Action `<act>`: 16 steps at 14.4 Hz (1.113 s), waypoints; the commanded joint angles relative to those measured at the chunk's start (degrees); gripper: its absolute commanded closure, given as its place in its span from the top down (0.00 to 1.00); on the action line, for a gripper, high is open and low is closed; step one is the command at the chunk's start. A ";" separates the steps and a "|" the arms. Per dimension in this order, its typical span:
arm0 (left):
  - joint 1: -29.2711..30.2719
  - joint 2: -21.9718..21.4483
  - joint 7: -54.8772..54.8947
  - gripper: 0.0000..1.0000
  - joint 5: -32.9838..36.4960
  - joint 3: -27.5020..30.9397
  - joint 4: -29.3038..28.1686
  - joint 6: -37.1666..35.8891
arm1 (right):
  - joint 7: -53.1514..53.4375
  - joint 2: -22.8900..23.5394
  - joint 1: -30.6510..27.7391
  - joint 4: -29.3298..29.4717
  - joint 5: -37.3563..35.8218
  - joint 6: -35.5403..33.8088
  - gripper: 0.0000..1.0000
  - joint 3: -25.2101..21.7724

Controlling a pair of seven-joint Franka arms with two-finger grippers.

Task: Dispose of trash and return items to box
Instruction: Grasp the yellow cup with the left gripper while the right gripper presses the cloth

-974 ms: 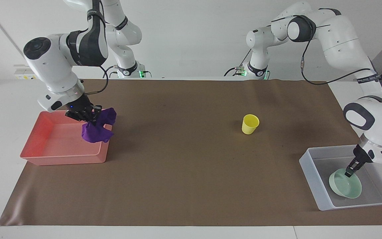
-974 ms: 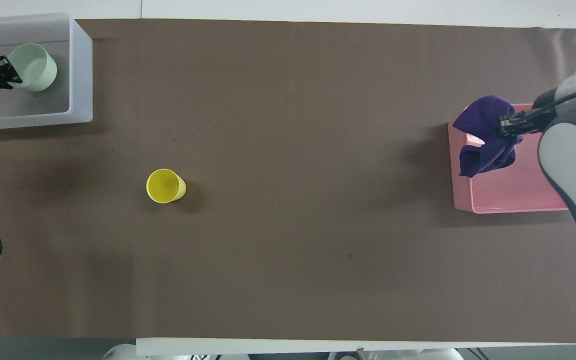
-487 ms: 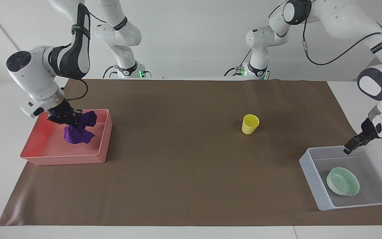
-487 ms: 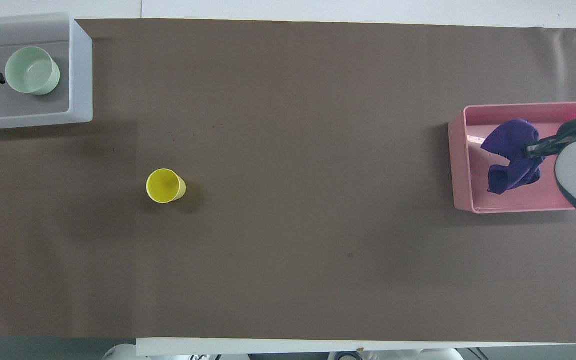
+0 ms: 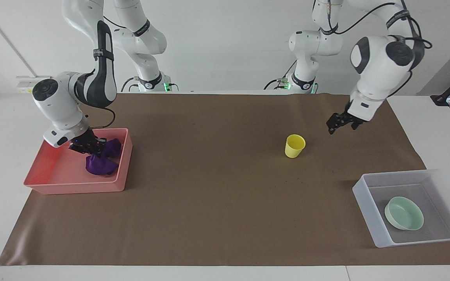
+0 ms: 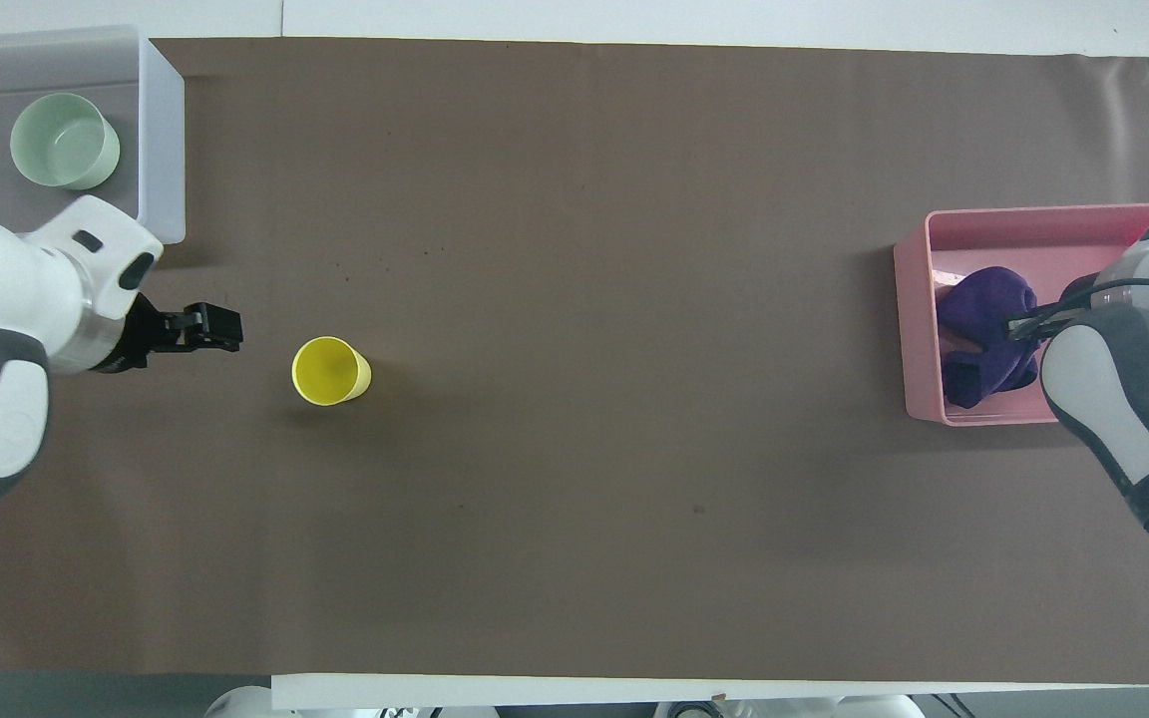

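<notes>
The purple cloth lies bunched in the pink tray, at the wall toward the table's middle. My right gripper is low in that tray and shut on the cloth's top; the overhead view shows the cloth just past the gripper. The mint-green bowl sits upright in the clear-white box. The yellow cup stands upright on the brown mat. My left gripper is open and empty, in the air over the mat beside the cup, toward the left arm's end.
The brown mat covers most of the table. The box stands at the left arm's end, farther from the robots than the cup. The pink tray stands at the right arm's end.
My right gripper carried the cloth over the pink tray and lowered it in. My left gripper let go of the bowl in the box, rose and swung over beside the cup.
</notes>
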 commanded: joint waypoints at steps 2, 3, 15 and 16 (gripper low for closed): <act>-3.23 1.65 -3.14 1.00 1.06 1.01 -9.57 15.01 | -1.02 -0.88 -0.28 1.25 -0.63 -2.31 0.85 0.83; -4.19 2.79 -4.02 1.00 1.06 1.01 -10.63 17.49 | -0.84 -0.96 0.16 2.30 -0.63 -4.06 0.87 0.83; -5.52 5.08 -10.97 0.00 1.06 1.01 -6.10 16.48 | 11.36 -0.96 10.70 18.73 -0.54 -23.48 0.88 1.36; -4.83 5.08 -10.97 0.00 0.80 1.10 -2.25 13.15 | 12.33 -0.96 11.58 20.40 -0.54 -25.33 0.88 1.36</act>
